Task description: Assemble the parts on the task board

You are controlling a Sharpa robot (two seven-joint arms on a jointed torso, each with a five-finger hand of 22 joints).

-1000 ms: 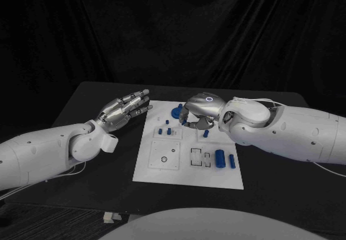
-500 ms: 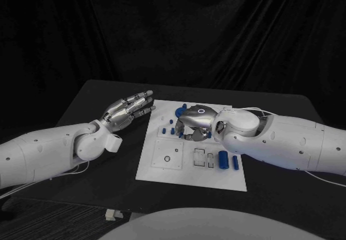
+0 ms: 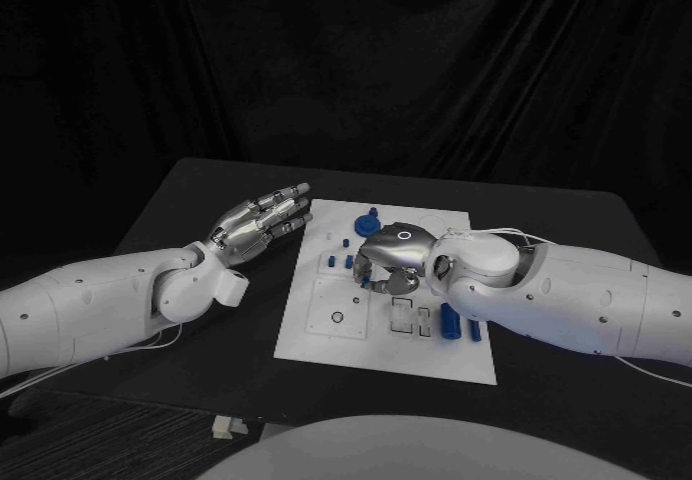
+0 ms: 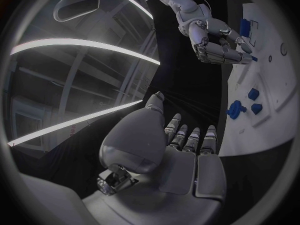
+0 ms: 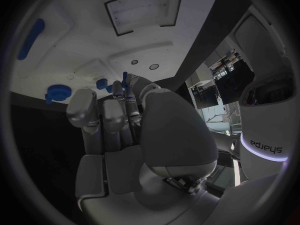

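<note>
1. Task board flat on bench, blue parts scattered across it.
2. Right hand low over board centre, pinching small blue peg: best lowered upright, slowly, over its hole.
3. Left hand open, empty, beside board's edge.

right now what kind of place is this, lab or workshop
Probably a robotics lab test cell: a black table hung round with black curtains, and a white task board carrying small blue parts.

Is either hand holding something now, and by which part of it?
The left hand holds nothing, its fingers straight. The right hand pinches a small blue part at its fingertips above the task board; where on the part cannot be told.
</note>
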